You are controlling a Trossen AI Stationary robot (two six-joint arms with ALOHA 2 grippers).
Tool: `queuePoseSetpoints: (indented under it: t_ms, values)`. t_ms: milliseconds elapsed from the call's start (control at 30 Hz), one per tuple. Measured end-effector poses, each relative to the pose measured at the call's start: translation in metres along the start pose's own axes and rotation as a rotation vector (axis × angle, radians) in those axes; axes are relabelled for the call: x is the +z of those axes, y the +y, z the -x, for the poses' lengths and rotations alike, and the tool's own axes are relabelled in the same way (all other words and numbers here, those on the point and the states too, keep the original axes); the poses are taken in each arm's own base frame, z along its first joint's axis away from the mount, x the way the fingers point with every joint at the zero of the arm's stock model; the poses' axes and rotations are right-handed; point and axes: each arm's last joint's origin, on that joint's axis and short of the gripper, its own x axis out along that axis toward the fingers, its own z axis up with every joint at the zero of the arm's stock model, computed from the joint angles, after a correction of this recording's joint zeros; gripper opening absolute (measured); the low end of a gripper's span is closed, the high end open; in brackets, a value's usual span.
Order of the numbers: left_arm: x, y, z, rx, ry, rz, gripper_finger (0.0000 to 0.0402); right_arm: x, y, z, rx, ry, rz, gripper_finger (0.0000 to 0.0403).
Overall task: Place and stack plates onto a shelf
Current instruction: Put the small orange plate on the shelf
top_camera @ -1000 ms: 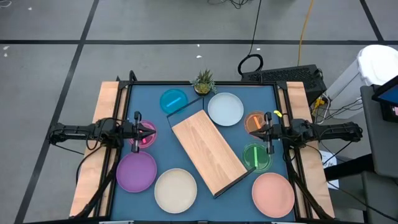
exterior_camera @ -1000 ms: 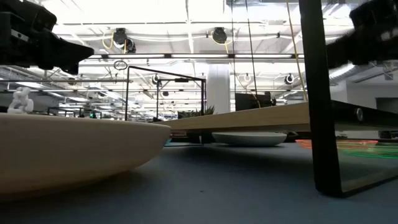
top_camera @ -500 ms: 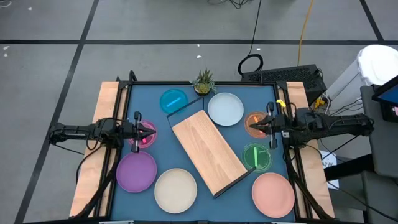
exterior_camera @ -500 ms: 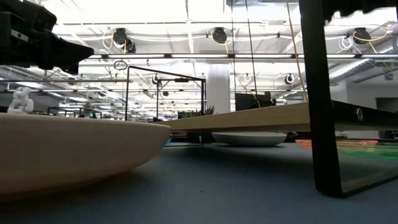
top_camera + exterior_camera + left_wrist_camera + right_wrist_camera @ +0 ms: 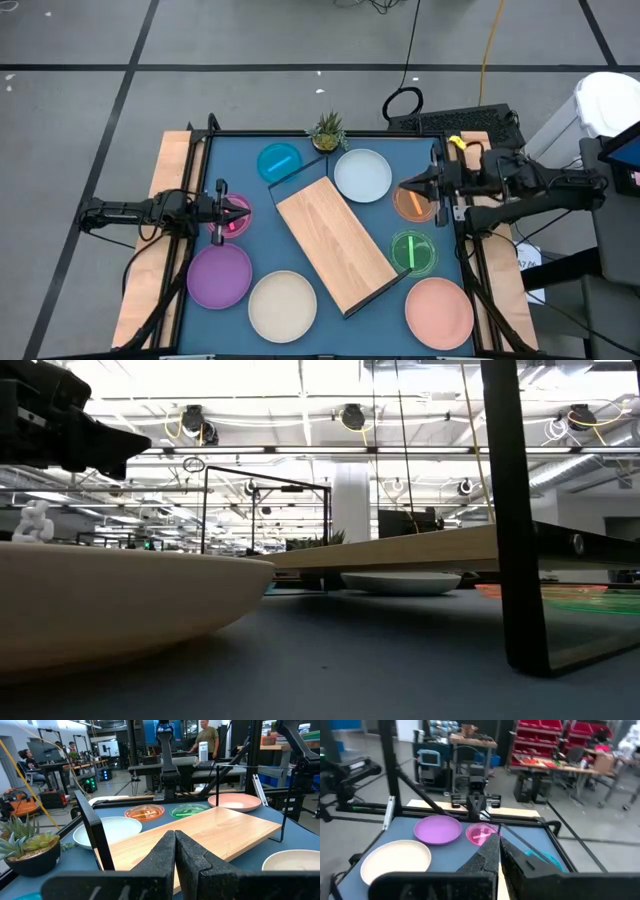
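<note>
While bare, shelf [image 5: 335, 243] nears plates [image 5: 363, 174].

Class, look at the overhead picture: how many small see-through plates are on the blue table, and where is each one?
4. Cyan plate at the far side, magenta plate under the left gripper, orange plate under the right gripper, green plate just nearer.

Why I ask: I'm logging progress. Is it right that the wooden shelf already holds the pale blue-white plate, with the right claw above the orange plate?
Not quite. The high view shows the shelf bare; the pale blue-white plate lies on the blue tabletop beside the shelf's far end. The rest holds: the right claw is above the orange plate.
</note>
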Motion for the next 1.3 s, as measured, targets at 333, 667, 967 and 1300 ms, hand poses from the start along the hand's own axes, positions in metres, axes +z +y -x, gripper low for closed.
queuePoseSetpoints:
  t_ms: [333,667,967,1300]
  values:
    - [0.0,0.0,0.0,0.0,0.0,0.0,0.0012,0.055,-0.003,-0.01,-0.027,0.101,-0.011,0.0]
    - [0.0,0.0,0.0,0.0,0.0,0.0,0.0012,0.051,0.001,-0.035,-0.033,0.23,-0.096,0.0]
    - [0.001,0.0,0.0,0.002,-0.008,0.0,0.0012,0.034,0.004,-0.054,-0.053,0.393,-0.168,0.0]
    - [0.004,0.0,0.0,0.003,-0.049,0.132,0.0012,0.03,0.004,-0.06,-0.099,0.417,-0.133,0.0]
